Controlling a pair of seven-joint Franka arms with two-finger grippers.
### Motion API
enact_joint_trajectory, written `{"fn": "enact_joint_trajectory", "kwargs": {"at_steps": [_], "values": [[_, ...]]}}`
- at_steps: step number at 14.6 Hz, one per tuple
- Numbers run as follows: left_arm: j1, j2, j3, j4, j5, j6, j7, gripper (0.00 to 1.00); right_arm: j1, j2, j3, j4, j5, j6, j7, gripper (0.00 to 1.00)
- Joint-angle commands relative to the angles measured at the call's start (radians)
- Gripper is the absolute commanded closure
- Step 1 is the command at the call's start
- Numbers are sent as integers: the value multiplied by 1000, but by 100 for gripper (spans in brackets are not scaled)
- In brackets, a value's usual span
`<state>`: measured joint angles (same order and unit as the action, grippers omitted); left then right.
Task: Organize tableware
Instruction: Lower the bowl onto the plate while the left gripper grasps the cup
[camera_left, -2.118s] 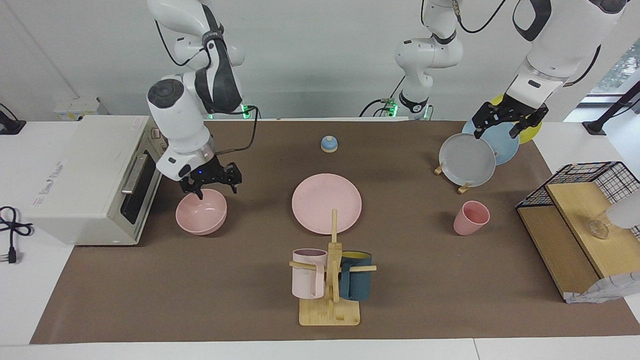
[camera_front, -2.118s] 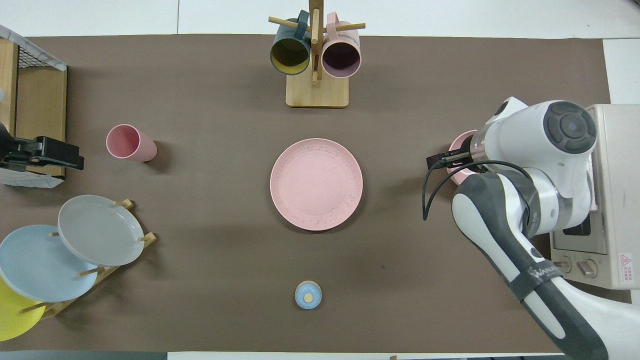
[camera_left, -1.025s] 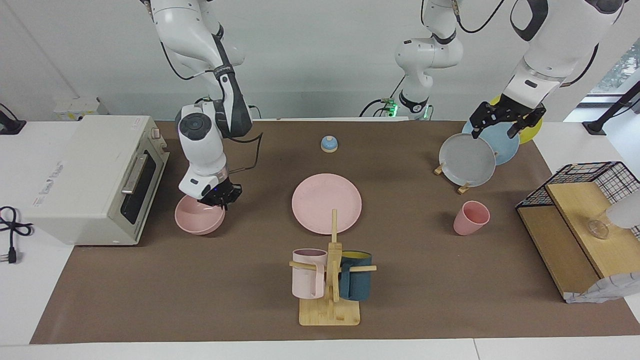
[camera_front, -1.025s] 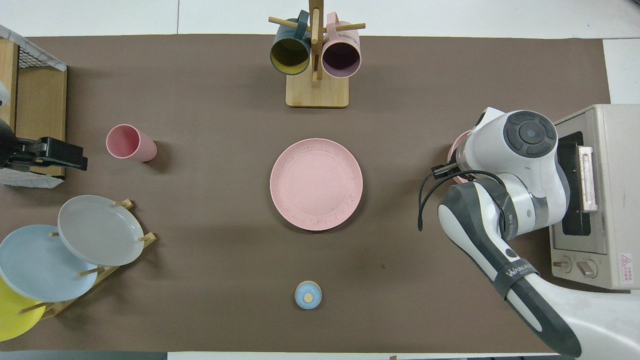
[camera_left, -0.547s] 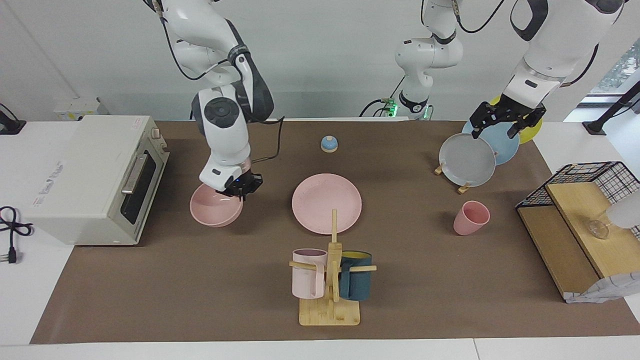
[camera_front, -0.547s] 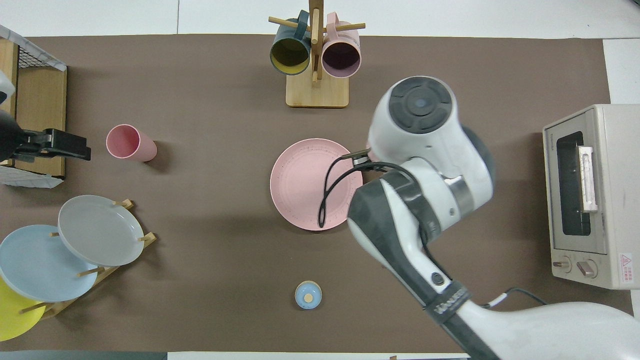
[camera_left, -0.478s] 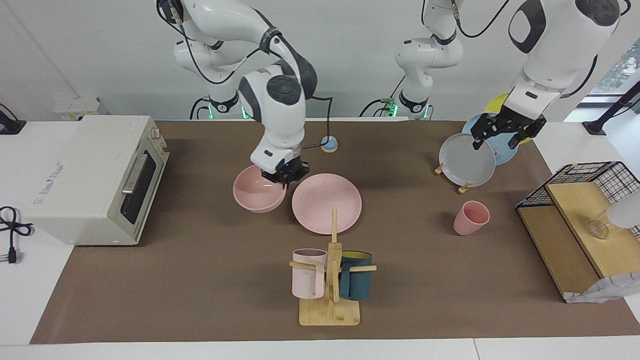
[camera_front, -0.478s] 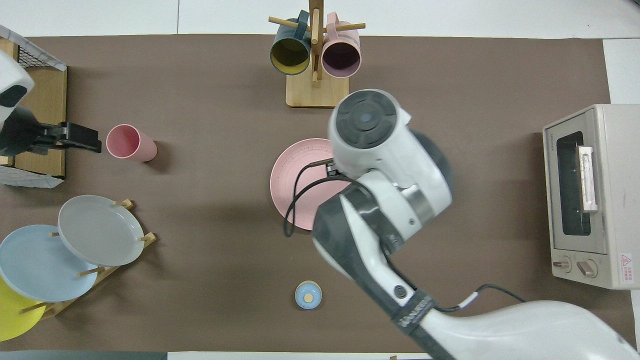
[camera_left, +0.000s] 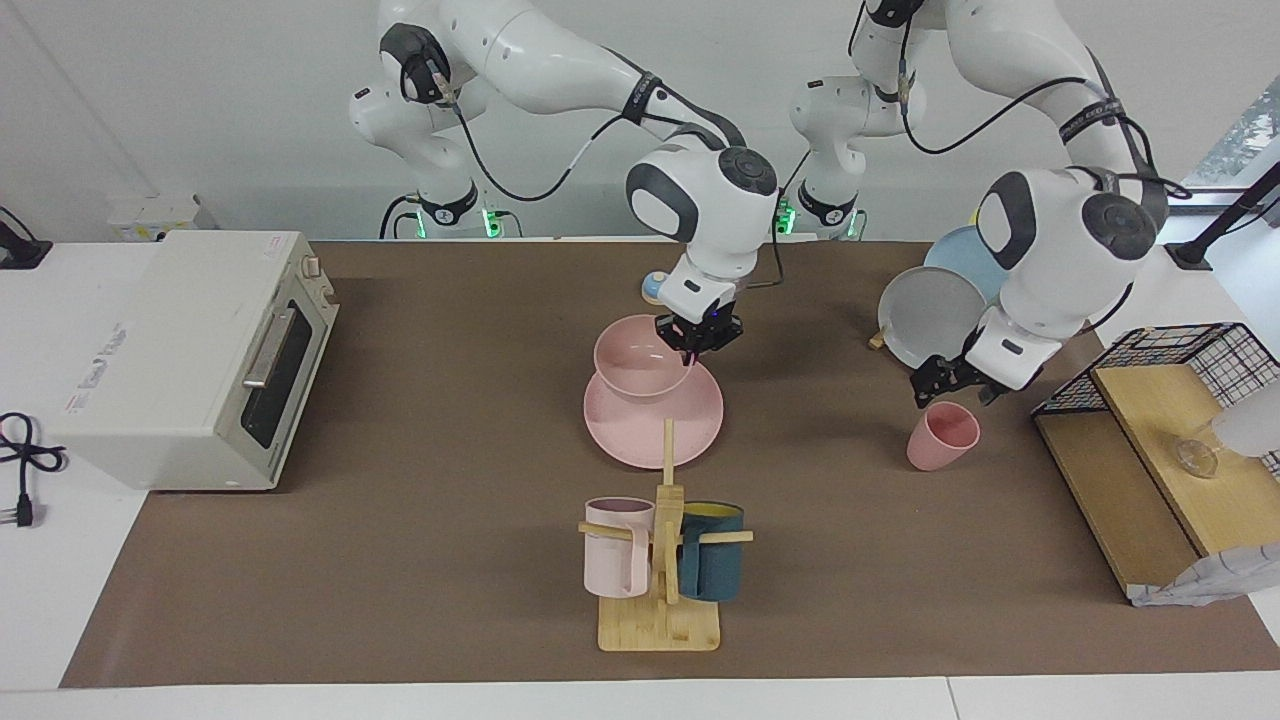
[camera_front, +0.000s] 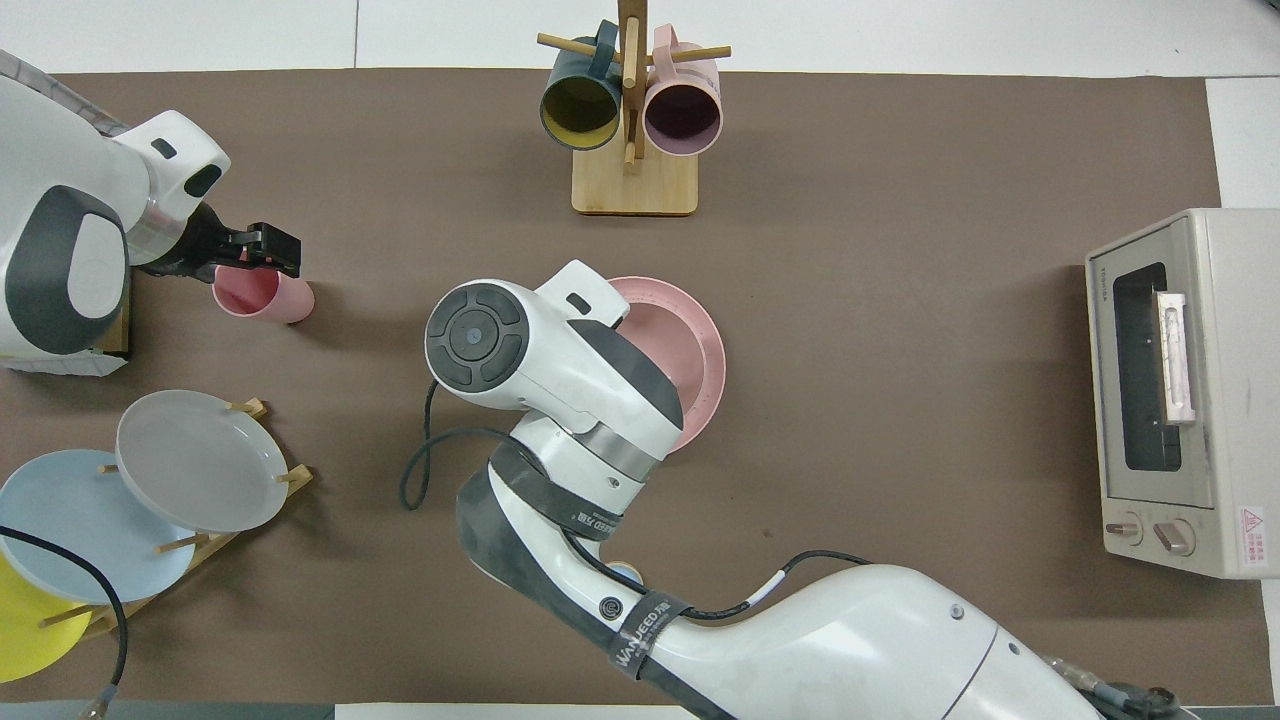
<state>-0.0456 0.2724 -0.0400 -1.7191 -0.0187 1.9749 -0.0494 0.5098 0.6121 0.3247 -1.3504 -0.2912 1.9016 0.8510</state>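
My right gripper (camera_left: 697, 338) is shut on the rim of the pink bowl (camera_left: 638, 370) and holds it low over the middle of the pink plate (camera_left: 655, 432). I cannot tell whether the bowl touches the plate. In the overhead view the right arm hides part of the bowl and only part of the plate (camera_front: 700, 350) shows. The pink cup (camera_left: 941, 437) stands upright toward the left arm's end of the table. My left gripper (camera_left: 950, 385) is open and empty just above the cup's rim. The left gripper (camera_front: 262, 250) and the cup (camera_front: 265, 293) also show in the overhead view.
A wooden mug tree (camera_left: 660, 560) with a pale-pink and a dark-teal mug stands farther from the robots than the plate. A plate rack (camera_left: 935, 315) with grey, blue and yellow plates is near the cup. A toaster oven (camera_left: 190, 350) and a wire-and-wood shelf (camera_left: 1160, 420) stand at the table's two ends.
My right gripper has carried the bowl from in front of the oven to over the pink plate. My left gripper has come down from the plate rack to just above the cup.
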Motion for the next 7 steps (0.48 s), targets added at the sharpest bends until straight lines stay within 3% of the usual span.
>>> {"fn": "enact_joint_trajectory", "kwargs": {"at_steps": [1, 7], "values": [[-3, -12, 0, -40, 13, 64, -23, 0, 4, 35, 11, 10, -66, 27, 16, 100], [-3, 4, 0, -73, 13, 113, -53, 0, 2, 37, 10, -1, -57, 42, 48, 100]]}}
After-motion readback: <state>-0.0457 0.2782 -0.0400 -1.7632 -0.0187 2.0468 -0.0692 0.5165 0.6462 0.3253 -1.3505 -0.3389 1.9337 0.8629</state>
